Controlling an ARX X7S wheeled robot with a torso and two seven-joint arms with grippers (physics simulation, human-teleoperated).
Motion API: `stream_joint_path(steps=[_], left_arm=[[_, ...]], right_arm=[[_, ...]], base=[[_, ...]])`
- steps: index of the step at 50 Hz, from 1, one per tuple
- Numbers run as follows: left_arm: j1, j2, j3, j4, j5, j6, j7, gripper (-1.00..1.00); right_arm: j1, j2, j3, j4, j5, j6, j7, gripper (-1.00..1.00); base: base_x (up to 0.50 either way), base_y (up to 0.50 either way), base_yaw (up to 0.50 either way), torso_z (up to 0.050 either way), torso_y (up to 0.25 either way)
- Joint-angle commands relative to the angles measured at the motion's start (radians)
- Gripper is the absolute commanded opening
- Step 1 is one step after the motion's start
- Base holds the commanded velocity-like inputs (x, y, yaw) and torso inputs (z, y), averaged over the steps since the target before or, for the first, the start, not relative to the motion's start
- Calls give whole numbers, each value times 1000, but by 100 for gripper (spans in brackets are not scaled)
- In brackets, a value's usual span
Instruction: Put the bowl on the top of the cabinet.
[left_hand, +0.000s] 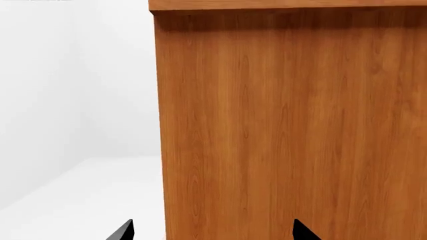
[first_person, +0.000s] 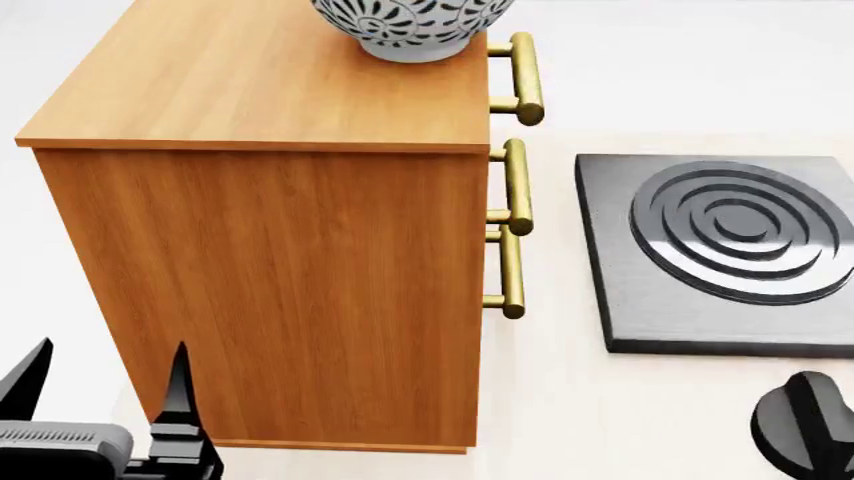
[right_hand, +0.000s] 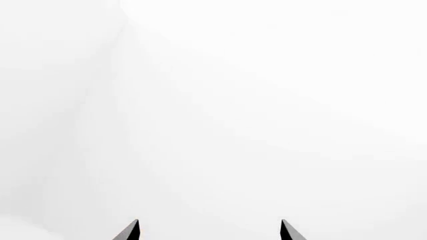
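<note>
Though already set on the cabinet (first_person: 267, 90), stood well above and beyond both claws.
Nearest, left claw (first_person: 104, 385) spread wide, empty, low beside the cabinet's side; right claw (right_hand: 208, 231) likewise parted, holding nothing, facing blank white. Farther up, bowl (first_person: 414, 25) rested upright on top near the handle edge, closer to left arm.

A patterned bowl (first_person: 414, 25) sits on top of an orange-brown wood cabinet (first_person: 287, 270), at twelve o'clock. Three brass handles (first_person: 514, 185) line its right side. A dark square slab with raised rings (first_person: 727, 245) lies at three o'clock. The left gripper (first_person: 100, 385), jaws apart, shows at seven o'clock.
</note>
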Motion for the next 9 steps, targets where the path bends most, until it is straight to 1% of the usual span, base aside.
stream_joint_path(steps=[1,3,7,9], left_arm=[[-3,-4,3,11,2,-8,-6,100],[-3,-4,4,12,2,-9,-7,100],[-5,-2,6,12,3,-9,-9,100],[-5,-1,8,12,4,-9,-9,100]], right_arm=[[-19,197,55,-241,60,35,72,100],[-41,228,70,-266,84,23,95,100],[-119,326,105,-371,132,-26,167,100],[-187,399,115,-470,144,-63,216,100]], base=[[0,0,0,0,0],[0,0,0,0,0],[0,0,0,0,0],[0,0,0,0,0]])
